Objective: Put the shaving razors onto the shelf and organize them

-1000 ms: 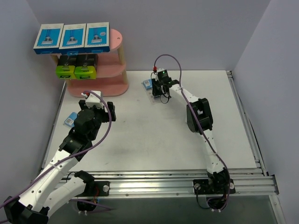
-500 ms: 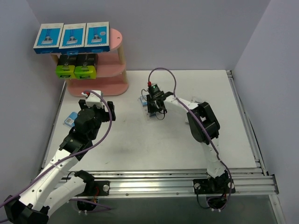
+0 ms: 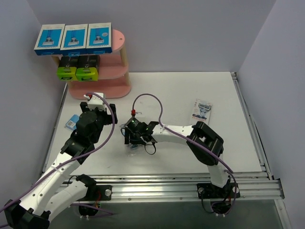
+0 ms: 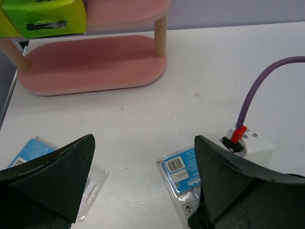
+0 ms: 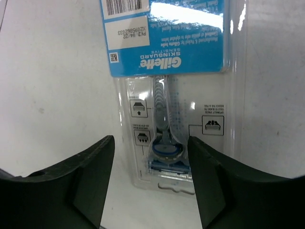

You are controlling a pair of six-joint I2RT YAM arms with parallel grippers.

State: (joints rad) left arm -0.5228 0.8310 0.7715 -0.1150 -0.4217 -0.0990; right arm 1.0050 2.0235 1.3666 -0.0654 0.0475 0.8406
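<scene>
Far left, the pink shelf (image 3: 116, 71) holds blue-and-white boxes (image 3: 74, 37) on top, black-and-lime boxes (image 3: 86, 67) on the middle tier. The left end effector (image 4: 143, 143) hovers spread wide and empty, a blister pack (image 3: 72, 122) just left of it on the surface (image 3: 167, 95). The right end effector (image 5: 151, 143) has swung from far centre to beside it, bringing a second pack (image 5: 167, 71). Its jaws have now parted, so the pack lies flat, probably left there for the left arm to shelve. A carded razor (image 3: 201, 110) lies at right. The right wrist view shows that pack unpinched; only the left wrist view shows the bare bottom tier (image 4: 90, 62).
</scene>
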